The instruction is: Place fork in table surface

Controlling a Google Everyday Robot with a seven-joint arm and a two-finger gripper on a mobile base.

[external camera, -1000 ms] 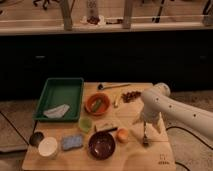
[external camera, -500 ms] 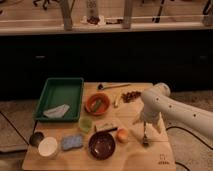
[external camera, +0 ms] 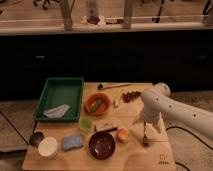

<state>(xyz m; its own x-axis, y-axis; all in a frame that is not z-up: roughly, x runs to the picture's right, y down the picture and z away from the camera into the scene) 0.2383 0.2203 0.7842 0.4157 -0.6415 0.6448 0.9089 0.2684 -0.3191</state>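
Note:
My white arm reaches in from the right, and its gripper (external camera: 145, 134) points down over the right part of the table surface (external camera: 150, 157), just right of a small orange fruit (external camera: 122, 134). The jaws stand open. A short, thin, dark piece, which looks like the fork (external camera: 145, 142), shows at the fingertips, low on the tan wood. I cannot tell whether it touches the fingers or lies free. The brown bowl (external camera: 102, 144) sits to the left of it.
A green tray (external camera: 75, 85) holding a pale cloth stands at the back left. An orange bowl (external camera: 97, 104), a green cup (external camera: 85, 123), a blue sponge (external camera: 72, 141), a white cup (external camera: 48, 147), a long-handled utensil (external camera: 112, 86) and dark snacks (external camera: 131, 95) crowd the table.

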